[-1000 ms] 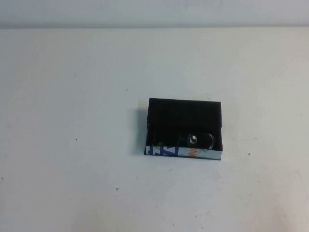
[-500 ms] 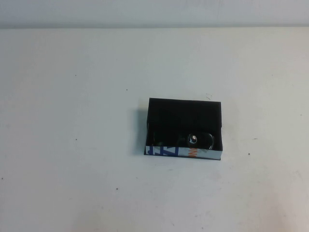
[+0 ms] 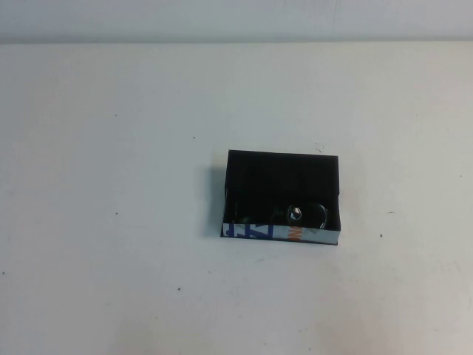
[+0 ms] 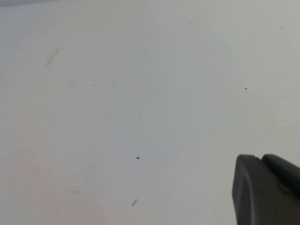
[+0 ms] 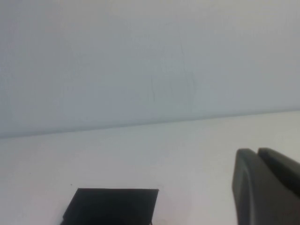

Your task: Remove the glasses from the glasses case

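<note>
The glasses case (image 3: 255, 231) is an open black box with a white front side printed in blue and orange. It sits right of the table's centre. The dark glasses (image 3: 292, 214) lie inside it against the front wall, with a greyish lens showing. Neither arm shows in the high view. My left gripper (image 4: 259, 157) is shut and empty over bare table, with no task object in its view. My right gripper (image 5: 257, 151) is shut and empty. It is held back from the case, whose black far part (image 5: 110, 206) shows low in the right wrist view.
The white table (image 3: 111, 222) has a few small dark specks. A pale wall (image 5: 140, 61) rises behind the table's far edge. Nothing else stands near the case.
</note>
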Motion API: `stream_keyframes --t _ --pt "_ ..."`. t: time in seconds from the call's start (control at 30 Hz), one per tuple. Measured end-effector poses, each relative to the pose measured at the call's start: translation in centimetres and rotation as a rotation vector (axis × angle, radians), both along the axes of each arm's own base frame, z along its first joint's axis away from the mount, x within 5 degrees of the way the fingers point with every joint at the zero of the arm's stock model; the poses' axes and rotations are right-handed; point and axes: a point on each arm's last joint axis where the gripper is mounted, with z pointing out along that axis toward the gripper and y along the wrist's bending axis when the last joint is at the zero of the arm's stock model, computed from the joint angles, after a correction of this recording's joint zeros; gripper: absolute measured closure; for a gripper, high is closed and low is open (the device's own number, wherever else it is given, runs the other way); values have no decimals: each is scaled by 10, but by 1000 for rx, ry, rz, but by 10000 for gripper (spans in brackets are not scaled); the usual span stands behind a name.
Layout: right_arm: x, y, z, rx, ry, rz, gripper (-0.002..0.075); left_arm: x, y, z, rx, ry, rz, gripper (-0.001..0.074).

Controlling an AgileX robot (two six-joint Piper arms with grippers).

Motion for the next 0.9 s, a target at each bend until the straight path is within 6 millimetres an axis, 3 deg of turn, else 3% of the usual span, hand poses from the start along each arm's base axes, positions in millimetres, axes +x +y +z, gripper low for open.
stream_keyframes --t 0.37,0.7,0.9 --pt "55 7 13 39 226 41 744 0 0 0 0 0 0 739" --pt "134 46 77 -392 433 394 744 0 0 0 0 0 0 739" --pt "192 87 75 -664 592 610 744 0 0 0 0 0 0 740"
